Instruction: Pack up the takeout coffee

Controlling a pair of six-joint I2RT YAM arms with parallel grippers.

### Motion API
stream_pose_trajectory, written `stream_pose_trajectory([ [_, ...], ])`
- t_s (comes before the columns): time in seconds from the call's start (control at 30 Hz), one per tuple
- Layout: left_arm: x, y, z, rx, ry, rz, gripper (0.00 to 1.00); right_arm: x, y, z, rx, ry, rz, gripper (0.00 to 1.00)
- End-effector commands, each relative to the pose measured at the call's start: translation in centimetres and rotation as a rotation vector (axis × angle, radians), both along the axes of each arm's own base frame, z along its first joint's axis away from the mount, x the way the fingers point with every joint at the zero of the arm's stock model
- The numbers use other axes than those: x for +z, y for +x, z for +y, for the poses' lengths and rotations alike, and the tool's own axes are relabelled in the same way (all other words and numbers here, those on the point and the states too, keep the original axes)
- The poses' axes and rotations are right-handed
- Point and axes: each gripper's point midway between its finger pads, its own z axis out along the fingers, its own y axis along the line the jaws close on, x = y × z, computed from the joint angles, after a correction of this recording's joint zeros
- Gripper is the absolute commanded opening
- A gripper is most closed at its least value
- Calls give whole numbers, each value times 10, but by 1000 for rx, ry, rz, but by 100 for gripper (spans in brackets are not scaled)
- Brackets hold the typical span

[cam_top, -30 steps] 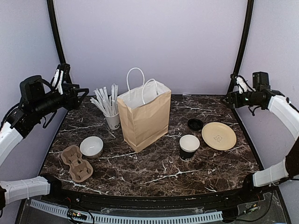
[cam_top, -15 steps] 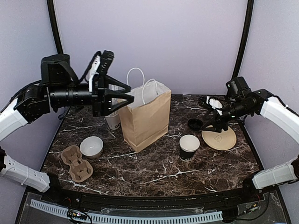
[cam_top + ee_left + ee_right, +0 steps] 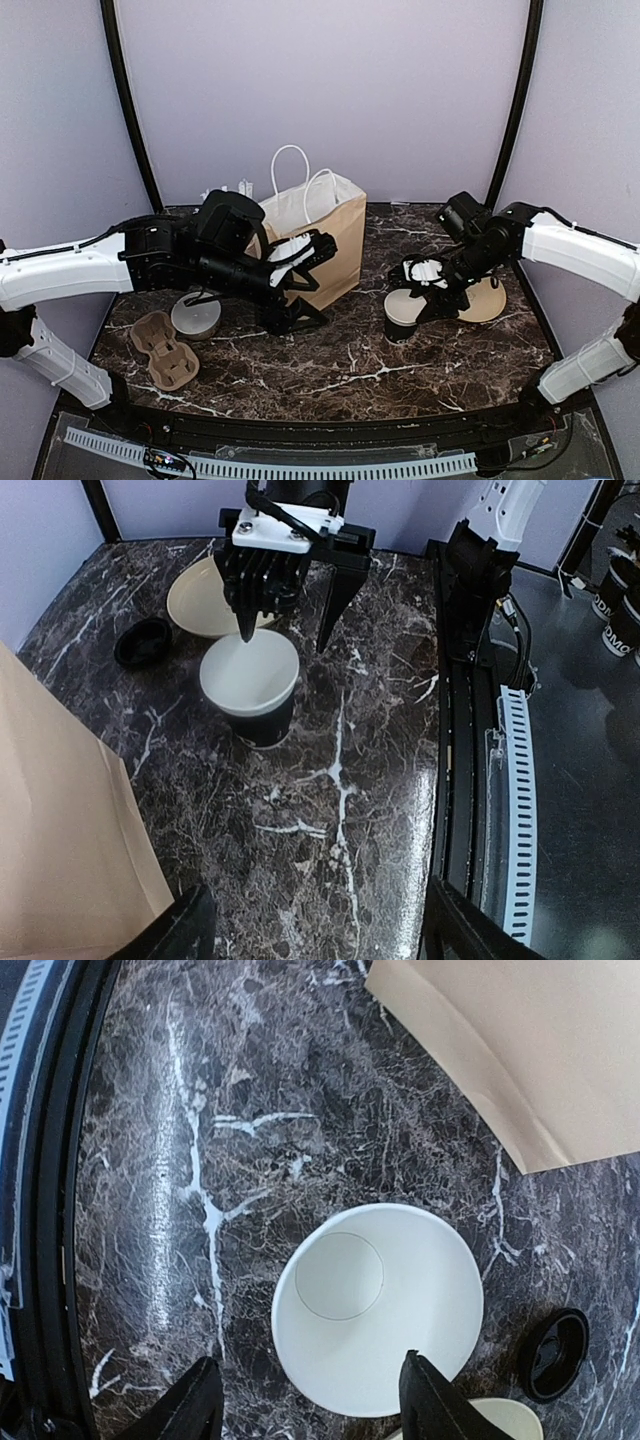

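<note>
Barely started, honestly. The takeout coffee cup [image 3: 398, 322] stands on the table [image 3: 350, 375] at about 4 o'clock from the brown paper bag [image 3: 335, 250], outside it and uncapped, with the white inside showing. Its black lid [image 3: 556, 1355] lies loose on the marble, apart from the cup, at 4 o'clock from it in my right wrist view. My right hand [image 3: 285, 640] hangs over the cup, fingers apart, gripping nothing. My left hand [image 3: 315, 888] is spread too, empty, high in front of the bag. Left to do, I reckon: lid on, cup into the bag.
</note>
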Motion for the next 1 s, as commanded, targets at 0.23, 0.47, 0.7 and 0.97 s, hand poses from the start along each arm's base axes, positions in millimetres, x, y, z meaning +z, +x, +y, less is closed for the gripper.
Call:
stream_pose_trajectory([
  [0.23, -48, 15, 7, 96, 75, -5, 71, -38, 12, 5, 42, -107, -25, 48],
  [0.47, -64, 18, 11, 118, 118, -2, 71, -46, 1, 20, 94, -131, -18, 28],
  [0.7, -59, 15, 18, 132, 79, 3, 71, -43, -18, 41, 158, -162, -52, 9],
  [0.97, -54, 18, 47, 205, 60, 32, 71, -40, -32, 73, 224, -157, -72, 2],
])
